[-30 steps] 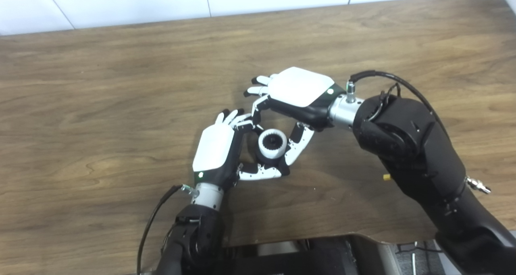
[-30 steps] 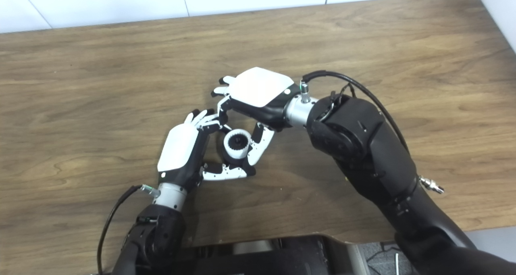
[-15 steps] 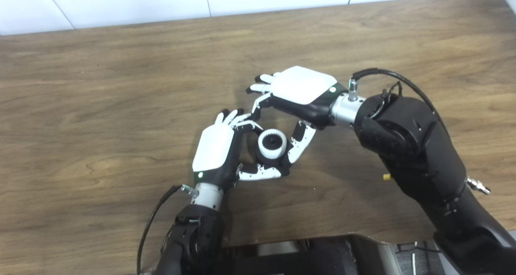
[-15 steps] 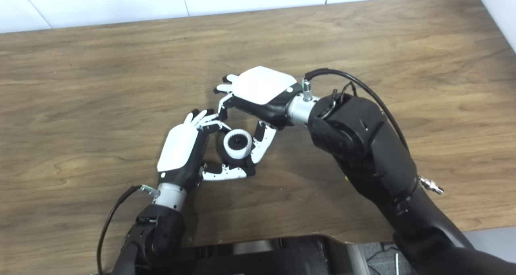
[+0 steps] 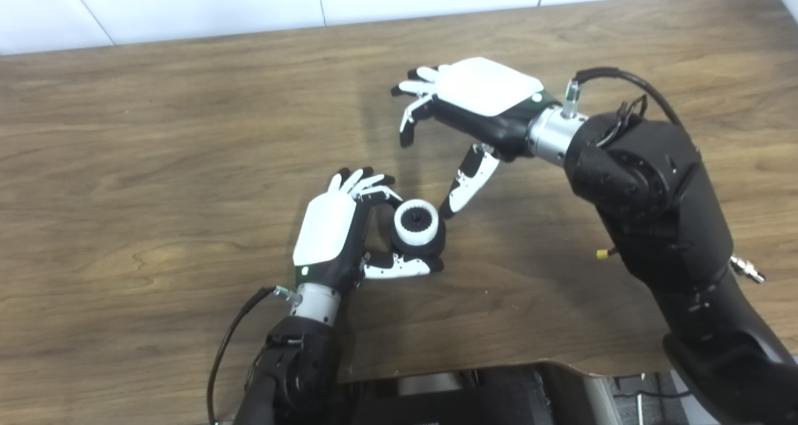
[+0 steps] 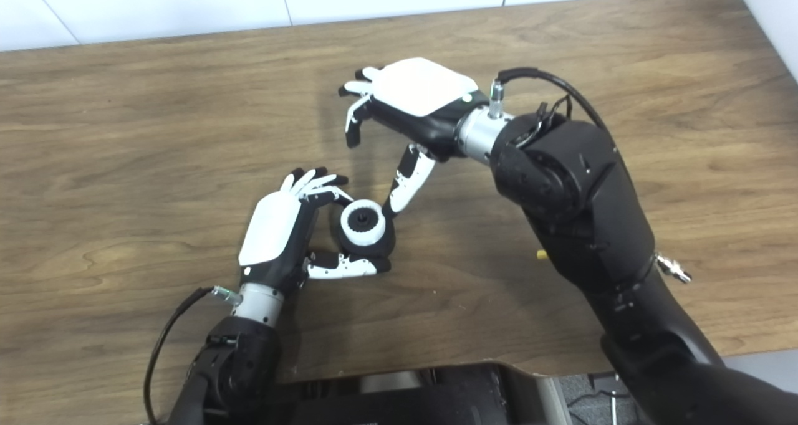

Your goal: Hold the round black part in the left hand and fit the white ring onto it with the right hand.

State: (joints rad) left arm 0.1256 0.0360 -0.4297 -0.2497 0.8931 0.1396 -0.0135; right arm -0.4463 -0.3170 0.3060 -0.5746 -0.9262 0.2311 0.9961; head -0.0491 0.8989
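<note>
The round black part (image 5: 426,241) rests low over the table near its middle, with the white ring (image 5: 414,220) seated on its top face. My left hand (image 5: 330,229) is shut on the part, fingers curled over its far side and thumb under its near side. Up and to the right, my right hand (image 5: 464,110) hovers open with fingers spread and nothing in it. Its thumb tip hangs just right of the ring, apart from it.
The brown wooden table (image 5: 156,163) spreads on all sides, ending in a white wall at the back. My right forearm (image 5: 648,194) crosses the right half. A dark cut-out in the table's front edge (image 5: 474,387) lies below the hands.
My right hand let go of the ring and lifted away up and to the right, fingers spreading. My left hand shifted slightly with the part, the ring staying on it.
</note>
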